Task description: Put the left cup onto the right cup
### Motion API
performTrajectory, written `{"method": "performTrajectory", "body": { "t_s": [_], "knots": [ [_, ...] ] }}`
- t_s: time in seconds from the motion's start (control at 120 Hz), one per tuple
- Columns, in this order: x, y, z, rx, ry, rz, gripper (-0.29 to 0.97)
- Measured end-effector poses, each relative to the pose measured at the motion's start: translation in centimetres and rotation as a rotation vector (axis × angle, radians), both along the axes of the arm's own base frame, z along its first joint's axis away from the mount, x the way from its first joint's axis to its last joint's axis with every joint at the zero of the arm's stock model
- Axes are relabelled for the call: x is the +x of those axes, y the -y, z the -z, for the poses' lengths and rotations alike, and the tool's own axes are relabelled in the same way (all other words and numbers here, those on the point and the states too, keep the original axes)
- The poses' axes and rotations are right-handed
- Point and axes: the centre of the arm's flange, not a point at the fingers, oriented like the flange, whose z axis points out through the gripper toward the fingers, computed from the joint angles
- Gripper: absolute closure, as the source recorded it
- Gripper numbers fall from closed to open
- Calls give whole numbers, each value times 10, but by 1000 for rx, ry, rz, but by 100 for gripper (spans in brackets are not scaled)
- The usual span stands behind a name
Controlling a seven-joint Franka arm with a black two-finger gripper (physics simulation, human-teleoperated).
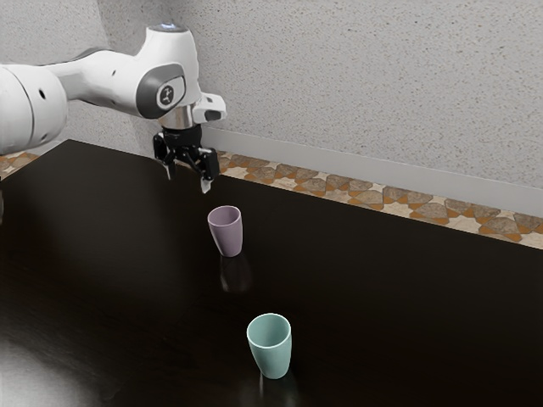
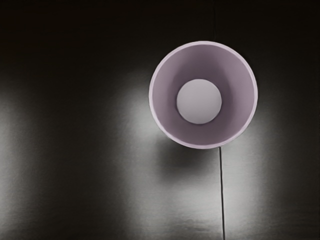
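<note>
Starting at the exterior view's left, the white arm (image 1: 93, 80) is reaching in over the dark table (image 1: 407, 288). The gripper (image 1: 187, 176) is hanging in the air with its fingers spread apart, pinching nothing. It is sitting above the purple cup (image 1: 226, 231), a little toward the exterior view's left and well clear of the rim.

Moving right, that cup is standing upright on the table, mouth up. The wrist view is looking straight down into the purple cup (image 2: 203, 95), showing a round open mouth, a pale flat bottom and nothing inside. Further right and nearer the camera, the teal cup (image 1: 270, 345) is standing upright too, well apart from the purple one, its mouth open.

I'm reading the purple cup as the one to lift, since the hand is lining up over it. It is looking like a light, rigid, thin-walled tumbler with a smooth, probably slippery skin, narrowing toward the base. That taper is working against a side pinch low down. The better hold is probably across the wall near the rim, one finger inside and one outside, or else across the upper body. Either way it is calling for a gentle squeeze and a level carry over to the teal cup.
</note>
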Motion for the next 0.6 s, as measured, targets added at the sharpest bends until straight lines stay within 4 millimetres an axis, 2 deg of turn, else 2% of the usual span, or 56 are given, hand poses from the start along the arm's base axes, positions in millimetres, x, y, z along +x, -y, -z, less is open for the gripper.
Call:
{"method": "performTrajectory", "body": {
  "t_s": [0.217, 0.6],
  "knots": [
    [18, 10, 24, -34, 9, -2, 0],
    [27, 14, 54, -73, 2, -36, 0]
  ]
}}
